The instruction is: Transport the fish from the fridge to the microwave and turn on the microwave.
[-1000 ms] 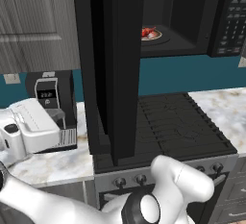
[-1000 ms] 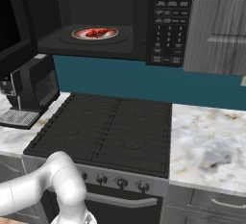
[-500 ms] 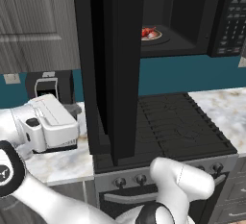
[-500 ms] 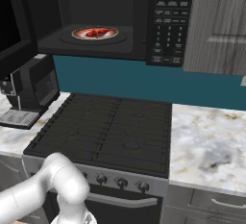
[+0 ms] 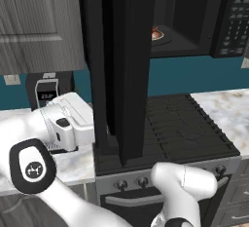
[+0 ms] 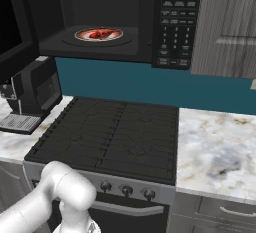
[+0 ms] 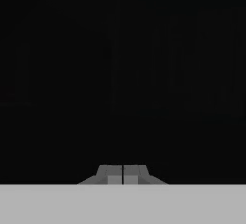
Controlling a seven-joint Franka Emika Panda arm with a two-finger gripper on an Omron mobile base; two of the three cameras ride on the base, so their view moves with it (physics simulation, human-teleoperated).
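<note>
The fish [image 6: 101,33], bright red-orange, lies on a round pale plate [image 6: 82,36] inside the black microwave [image 6: 175,27]. From the left it shows as a red patch, the fish [image 5: 156,33], past the door's edge. The microwave's tall dark door [image 5: 121,65] stands swung wide open. My white hand [image 5: 68,121] is low on the left, close beside the door's outer face. My gripper [image 7: 123,172] is shut with nothing between its fingers, facing a dark surface. The fridge is out of view.
A black coffee machine [image 6: 35,89] stands on the counter left of the black stove [image 6: 110,137]. Marbled counter [image 6: 215,152] runs to the right of the stove. Grey wall cabinets [image 6: 225,22] flank the microwave.
My hand has swung in from the far left toward the open door's outer face. The fish and plate have not moved, but the door has swung a little toward closed.
</note>
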